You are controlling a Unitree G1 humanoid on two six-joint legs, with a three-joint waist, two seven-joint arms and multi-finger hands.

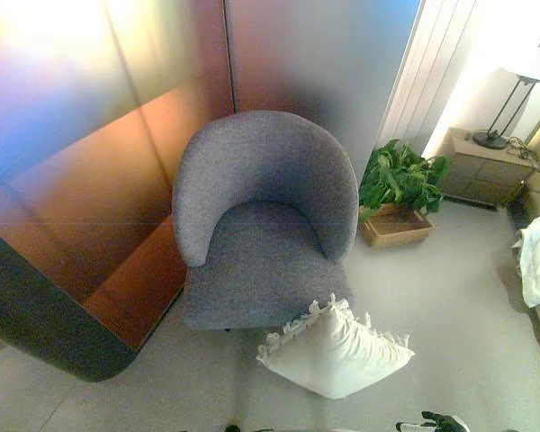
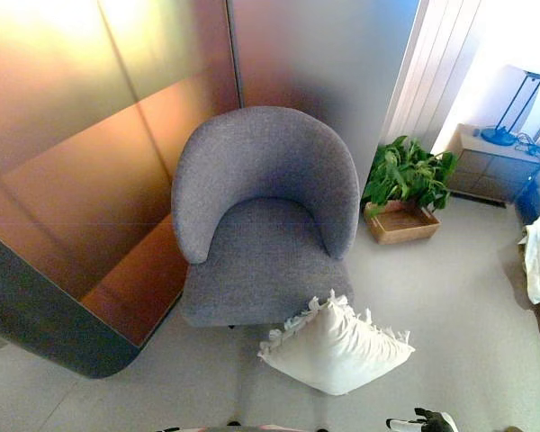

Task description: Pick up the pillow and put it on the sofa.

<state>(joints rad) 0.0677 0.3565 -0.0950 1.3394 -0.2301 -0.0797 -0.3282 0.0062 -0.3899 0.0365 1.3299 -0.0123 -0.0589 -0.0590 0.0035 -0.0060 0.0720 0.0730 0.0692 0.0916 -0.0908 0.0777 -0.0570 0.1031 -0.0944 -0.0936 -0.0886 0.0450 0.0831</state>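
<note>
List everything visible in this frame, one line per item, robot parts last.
pillow: one, white with frilled edge, on the floor against the chair's front right corner
armchair: one, grey, round-backed, centre, seat bare
potted plant: one, green, in a brown box right of the chair
side cabinet: one, beige, far right
lamp: one, dark stem, on the cabinet
right hand: dark, bottom edge, only partly in view
</note>
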